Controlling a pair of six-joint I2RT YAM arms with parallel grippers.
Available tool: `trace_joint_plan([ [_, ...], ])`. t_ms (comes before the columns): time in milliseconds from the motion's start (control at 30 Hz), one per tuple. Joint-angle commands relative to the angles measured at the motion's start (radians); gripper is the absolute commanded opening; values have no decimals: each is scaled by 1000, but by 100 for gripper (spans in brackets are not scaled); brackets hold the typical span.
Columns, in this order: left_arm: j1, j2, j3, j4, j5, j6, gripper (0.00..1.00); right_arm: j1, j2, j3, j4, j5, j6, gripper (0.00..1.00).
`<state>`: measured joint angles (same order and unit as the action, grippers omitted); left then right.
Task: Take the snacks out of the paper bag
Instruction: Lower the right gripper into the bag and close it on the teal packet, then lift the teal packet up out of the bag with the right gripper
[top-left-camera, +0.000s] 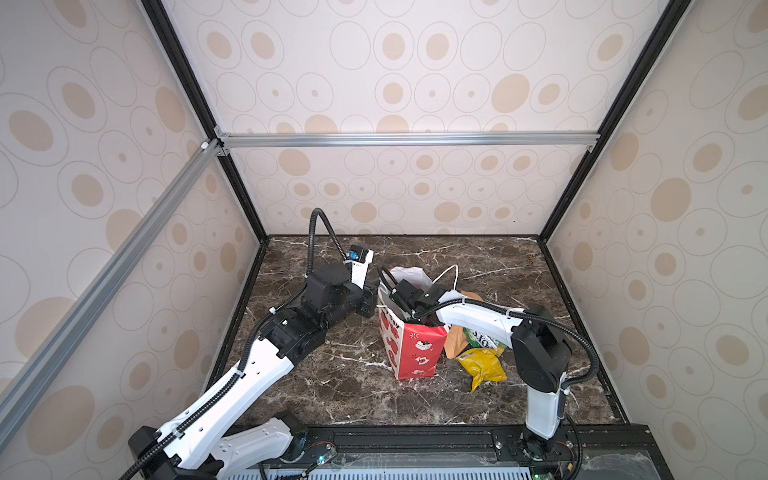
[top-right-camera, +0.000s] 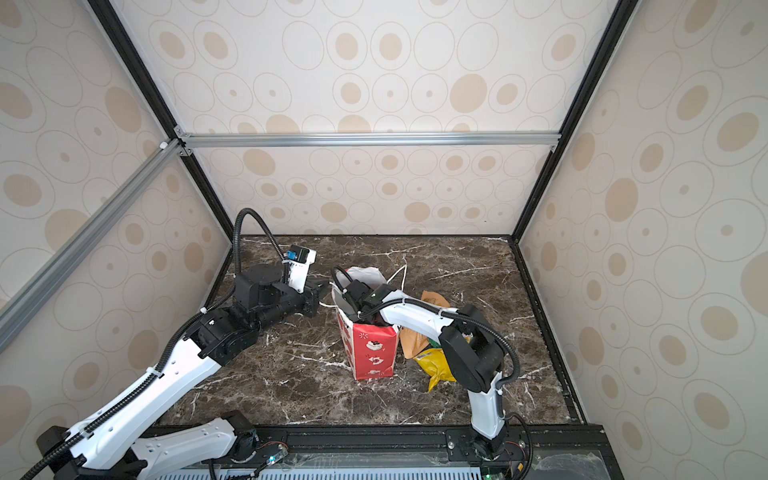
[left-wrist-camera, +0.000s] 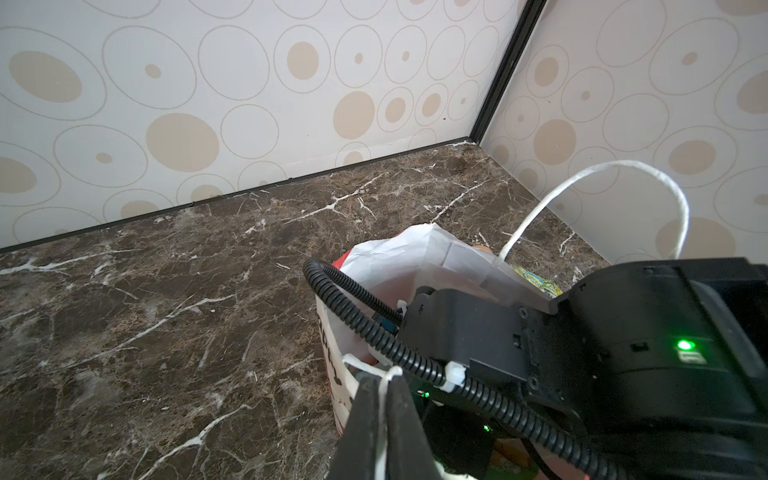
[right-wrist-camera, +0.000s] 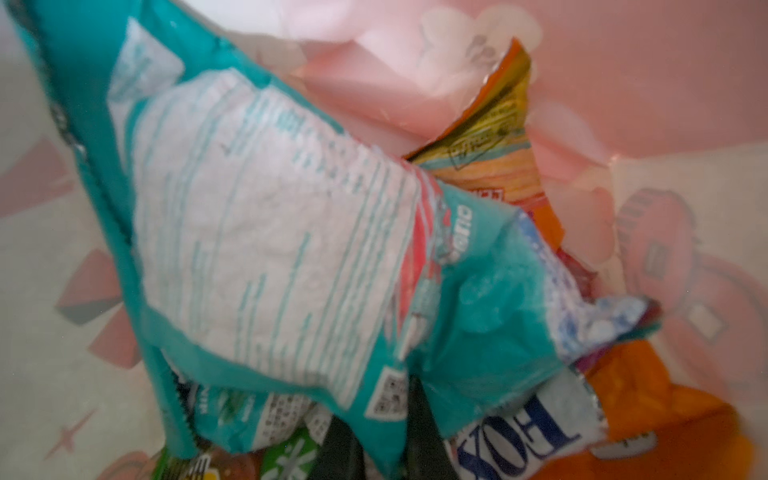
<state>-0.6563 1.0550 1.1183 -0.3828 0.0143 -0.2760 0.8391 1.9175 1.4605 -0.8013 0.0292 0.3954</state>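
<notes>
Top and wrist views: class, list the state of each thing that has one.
paper bag: upright, open.
left gripper: shut on cord handle.
right gripper: inside the bag, grip unclear.
teal packet: inside the bag.
orange FOX'S packet: inside the bag.
yellow packet: out on the table.
tan pouch: out on the table.

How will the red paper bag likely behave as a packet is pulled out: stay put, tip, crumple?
Standing tall and narrow, the paper bag looks apt to tip, though the left gripper pinching its cord handle should steady it. Its creased rim probably flexes easily. The teal packet, seemingly between the right gripper's jaws, looks crinkly and light, so drag should be slight.
</notes>
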Motion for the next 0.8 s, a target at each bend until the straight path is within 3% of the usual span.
trace_joint_plan([
  [0, 8, -18, 6, -9, 6, -11, 8, 13, -60, 13, -19, -11, 17, 0],
  [500, 7, -16, 9, -4, 21, 1, 12, 13, -265, 67, -5, 89, 52, 0],
  [767, 8, -18, 5, -2, 23, 1, 12, 9, -420, -2, 127, 171, 89, 0],
])
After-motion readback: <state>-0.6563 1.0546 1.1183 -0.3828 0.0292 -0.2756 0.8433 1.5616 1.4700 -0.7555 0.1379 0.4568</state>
